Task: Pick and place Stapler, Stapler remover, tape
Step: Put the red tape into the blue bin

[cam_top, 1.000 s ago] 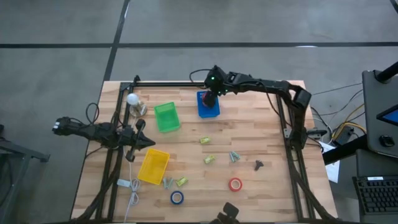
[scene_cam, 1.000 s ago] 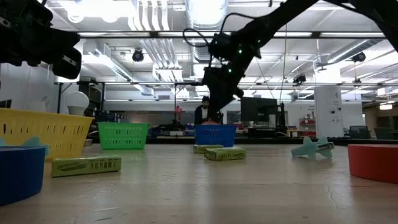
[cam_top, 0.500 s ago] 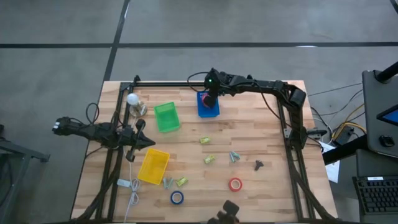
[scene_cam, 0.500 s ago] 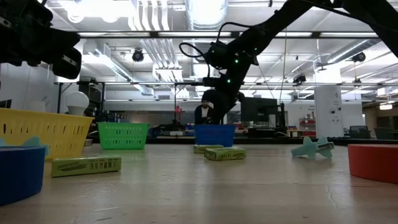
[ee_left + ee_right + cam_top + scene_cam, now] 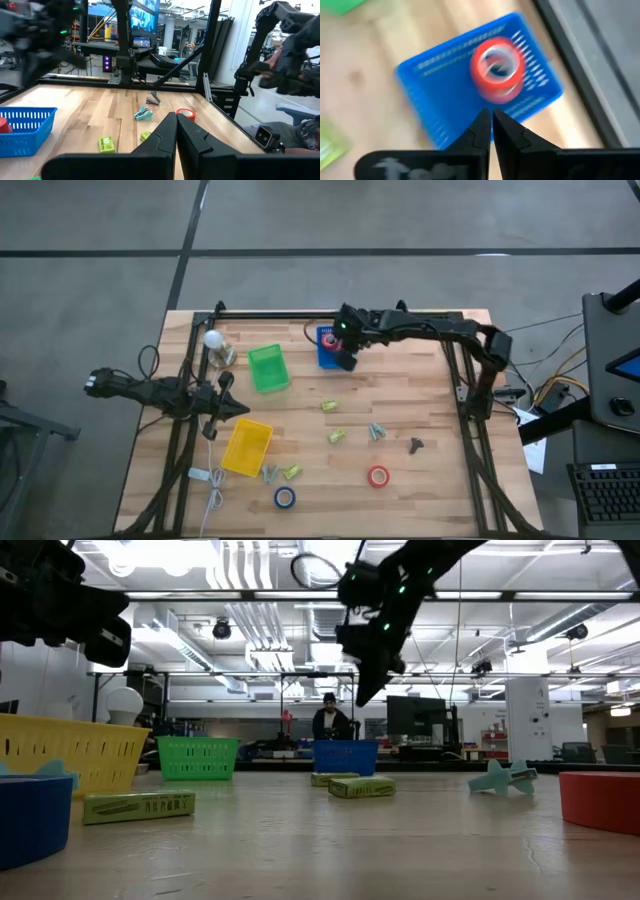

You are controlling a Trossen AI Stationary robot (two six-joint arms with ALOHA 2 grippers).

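While the action sits at the far edge, start at the near edge of the table: a blue tape roll lies flat there, and a red tape roll just beyond it toward the right, both loose on the wood and waiting for a pickup. Close by, a yellow bin sits toward the left edge, with small green boxes and teal staple removers scattered mid-table, some right beside that bin. On the left edge, the left gripper hangs parked, fingers pressed together on nothing, clear of the work. Further back stands the green bin, and beside it, near the far edge, the blue bin with a red tape roll lying flat inside — sorted by my read. Right above that bin hovers the right gripper, fingertips closed and empty, raised well off the rim, which suggests the drop is done and one blue and one red roll are left
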